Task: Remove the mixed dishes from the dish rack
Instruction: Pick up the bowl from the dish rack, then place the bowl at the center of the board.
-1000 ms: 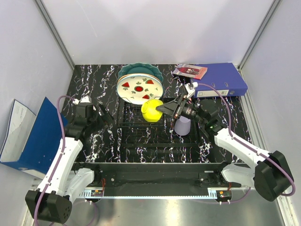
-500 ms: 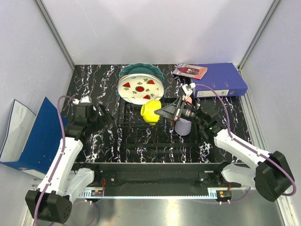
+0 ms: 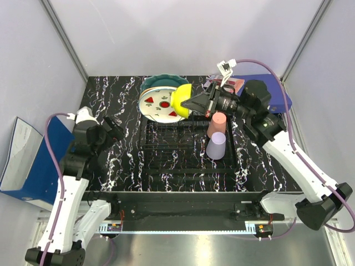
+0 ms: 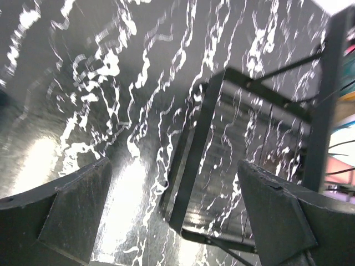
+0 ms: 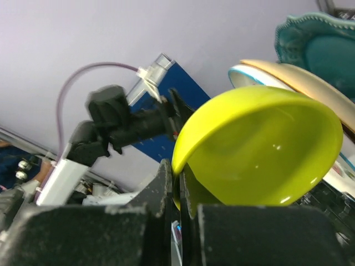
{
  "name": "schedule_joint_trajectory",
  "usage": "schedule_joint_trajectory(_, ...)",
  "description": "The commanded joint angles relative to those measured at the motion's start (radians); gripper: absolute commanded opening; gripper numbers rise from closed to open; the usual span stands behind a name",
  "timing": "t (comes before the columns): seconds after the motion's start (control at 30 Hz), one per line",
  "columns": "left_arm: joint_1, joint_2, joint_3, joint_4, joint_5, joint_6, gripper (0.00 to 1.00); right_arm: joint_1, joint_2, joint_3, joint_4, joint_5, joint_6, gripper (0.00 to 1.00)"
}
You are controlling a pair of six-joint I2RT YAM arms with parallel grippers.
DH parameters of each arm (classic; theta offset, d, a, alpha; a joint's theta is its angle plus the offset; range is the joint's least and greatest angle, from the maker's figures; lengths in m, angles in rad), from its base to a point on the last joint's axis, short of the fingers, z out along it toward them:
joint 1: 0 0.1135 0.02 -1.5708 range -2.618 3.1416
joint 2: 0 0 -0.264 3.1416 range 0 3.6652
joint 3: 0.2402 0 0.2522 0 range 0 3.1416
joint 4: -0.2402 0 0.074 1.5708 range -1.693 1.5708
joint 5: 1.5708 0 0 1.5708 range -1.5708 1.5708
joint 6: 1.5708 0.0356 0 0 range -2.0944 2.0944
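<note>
From where I stand, the right gripper (image 3: pixel 186 104) is pressed together on the rim of the small yellow bowl (image 3: pixel 181 98). It pinches the bowl's edge between its two black fingers (image 5: pixel 162 206). The bowl hangs tipped on its side at the 12 o'clock end of the dish rack (image 3: pixel 166 158), and from above it overlaps the 3 o'clock edge of the white plate with red-green marks (image 3: pixel 156 105).

That plate leans in the rack's far slots. The teal scalloped plate (image 3: pixel 161 82) stands behind it at 12 o'clock. In the right wrist view a cream-orange plate (image 5: pixel 288 75) shows between the bowl (image 5: pixel 260 149) and the teal plate (image 5: pixel 316 50).

At the rack's 3 o'clock end a pink cup (image 3: pixel 218 122) and a lavender cup (image 3: pixel 216 145) sit mouth down. The pink one is just beyond the lavender one.

The left gripper (image 3: pixel 113 128) hangs over the black marble tabletop (image 3: pixel 122 88) at 9 o'clock of the rack, near its end but not touching it. Its fingers (image 4: pixel 72 216) are spread wide with nothing between them. Its wrist camera looks down on a corner of the rack's black frame (image 4: pixel 194 149).

A blue binder (image 3: pixel 41 172) leans off the table's edge at 8 o'clock. Another blue binder (image 3: pixel 280 91) lies at 2 o'clock, partly under the right arm.
</note>
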Motion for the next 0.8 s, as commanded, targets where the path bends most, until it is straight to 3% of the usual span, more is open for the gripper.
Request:
schedule_joint_trajectory(0.0, -0.002, -0.03, 0.087, -0.037, -0.084, 0.025, 0.99, 0.033, 0.06, 0.173, -0.357, 0.059, -0.247, 0.0)
schedule_joint_trajectory(0.13, -0.002, -0.068, 0.122, -0.069, -0.111, 0.039, 0.99, 0.19, 0.054, 0.262, -0.607, 0.263, -0.519, 0.0)
schedule_joint_trajectory(0.27, -0.002, -0.085, 0.17, -0.087, -0.124, 0.047, 0.99, 0.338, 0.045, 0.259, -0.747, 0.473, -0.598, 0.0)
schedule_joint_trajectory(0.57, -0.002, -0.096, 0.26, -0.12, -0.049, 0.11, 0.99, 0.789, -0.061, 0.094, -0.81, 0.839, -0.793, 0.0)
schedule_joint_trajectory(0.77, -0.003, -0.075, 0.322, -0.12, 0.172, 0.179, 0.99, 0.986, -0.016, 0.121, -0.888, 1.058, -0.853, 0.0)
